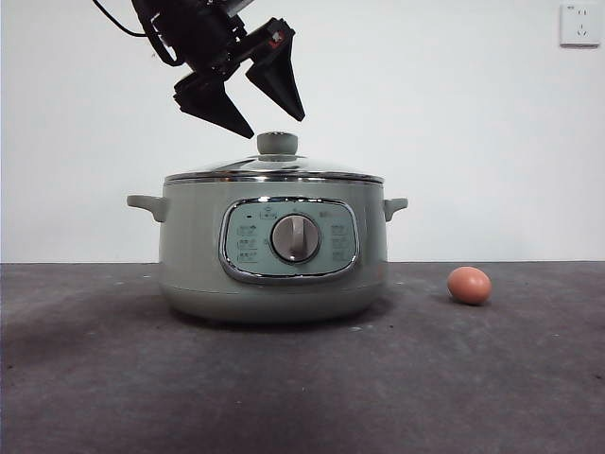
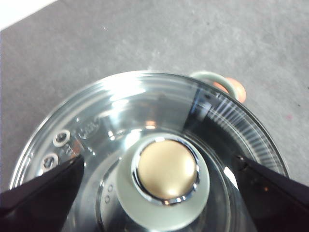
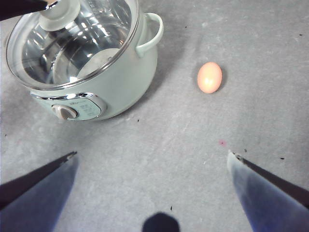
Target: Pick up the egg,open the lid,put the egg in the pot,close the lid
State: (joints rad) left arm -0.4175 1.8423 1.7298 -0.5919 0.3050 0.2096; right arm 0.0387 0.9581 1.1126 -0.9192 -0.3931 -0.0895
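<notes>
The left gripper [image 1: 256,106] hangs just above the knob [image 1: 277,144] of the lid [image 1: 274,171], its two black jaws spread wide on either side and touching nothing. The lid sits closed on the pot [image 1: 269,251], which stands on the grey table [image 1: 302,388]. The egg [image 1: 469,285] lies on the table beside the pot, apart from it (in the left wrist view it peeks out just behind a side handle). The right gripper [image 3: 152,162] hovers high over bare table, jaws spread wide and empty, well away from the egg
</notes>
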